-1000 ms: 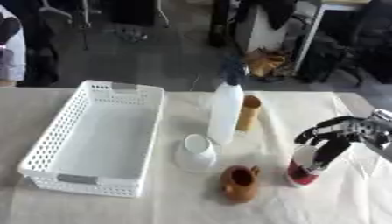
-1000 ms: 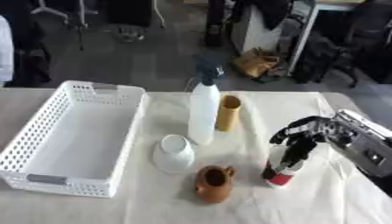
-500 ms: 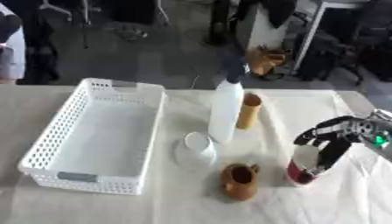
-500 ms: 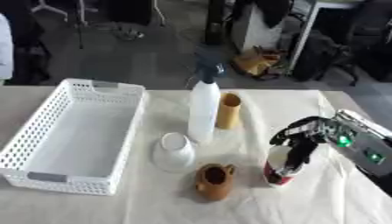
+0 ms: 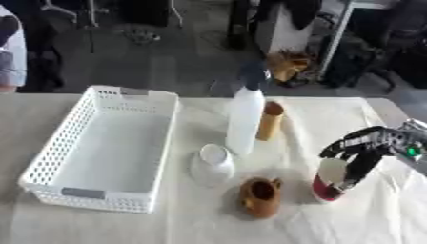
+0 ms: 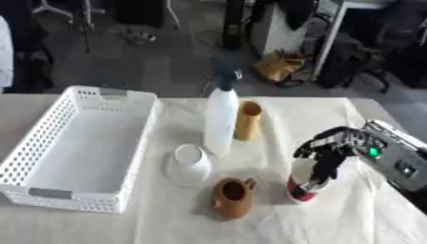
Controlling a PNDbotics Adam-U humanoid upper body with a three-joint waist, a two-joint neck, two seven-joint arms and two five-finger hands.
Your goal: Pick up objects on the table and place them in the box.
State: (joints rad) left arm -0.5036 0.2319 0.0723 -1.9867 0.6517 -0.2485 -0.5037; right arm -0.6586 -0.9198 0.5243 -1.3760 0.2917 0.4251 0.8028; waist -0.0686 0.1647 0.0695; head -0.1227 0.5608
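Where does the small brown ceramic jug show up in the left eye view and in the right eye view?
Left eye view: the small brown ceramic jug sits low and right of centre.
Right eye view: the same jug sits low, near centre.
Shared landmark: in both it lies just in front and to the right of the overturned white cup, with the tall white spray bottle behind.

Table (image 5: 50,224) w/ pale cloth (image 5: 367,219) spread over it, wrinkled at the right. On it: white mesh basket (image 5: 50,162) at left; tall white spray bottle (image 5: 243,119) upright mid-table, tan tube (image 5: 269,121) just beside its right; white cup (image 5: 212,163) in front; brown jug (image 5: 259,196) nearer still; red-and-white can (image 5: 327,183) to the right.
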